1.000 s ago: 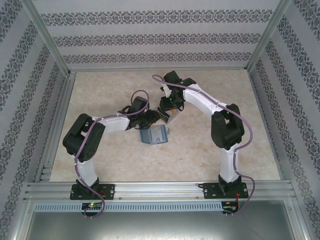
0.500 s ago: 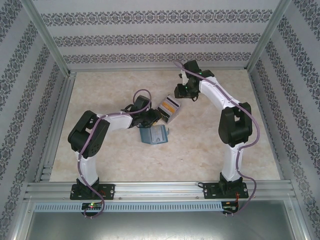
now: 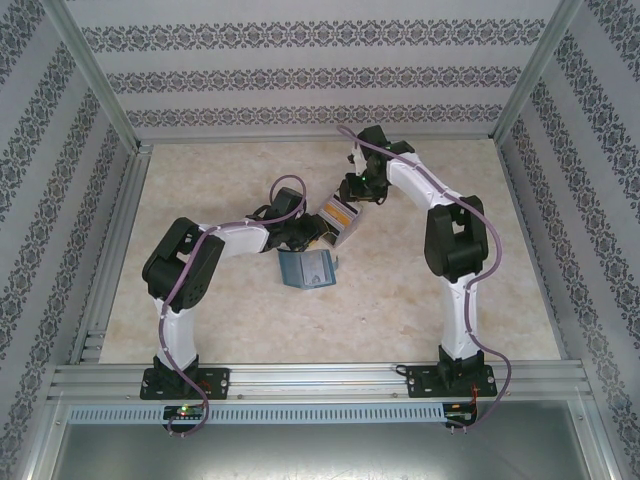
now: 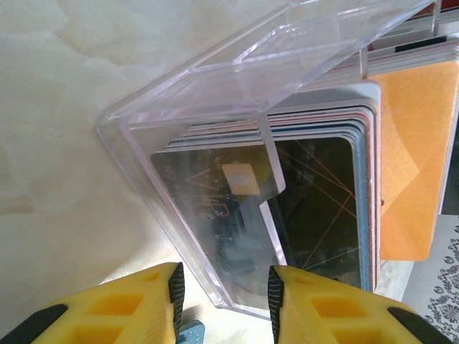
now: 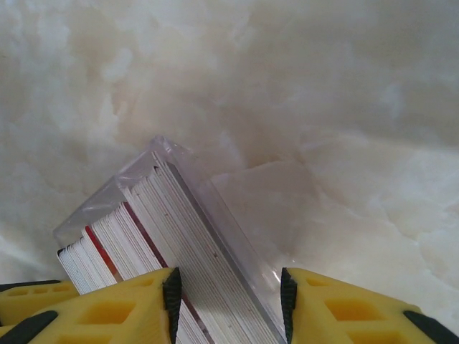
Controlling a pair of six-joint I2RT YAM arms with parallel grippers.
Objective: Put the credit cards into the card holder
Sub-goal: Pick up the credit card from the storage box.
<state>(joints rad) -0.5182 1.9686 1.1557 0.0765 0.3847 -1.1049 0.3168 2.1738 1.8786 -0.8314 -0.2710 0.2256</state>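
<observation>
Clear tray near the middle of the table, slanted, with one see-through wall tipped up. Pale marbled top across the table, bare toward its near edge. Patterned wallpaper rising behind the table and along both its sides. Metal posts at the table's far corners. Slotted rail along its near edge.

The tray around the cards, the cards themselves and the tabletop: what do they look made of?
Tray: clear rigid plastic, glossy; the cards show through its walls and its edges catch light. Cards: thin stiff sheets, probably plastic; the top one dark and shiny, an orange one matte. Tabletop: cream marble-look surface, smooth; stone or printed laminate, cannot tell.
</observation>
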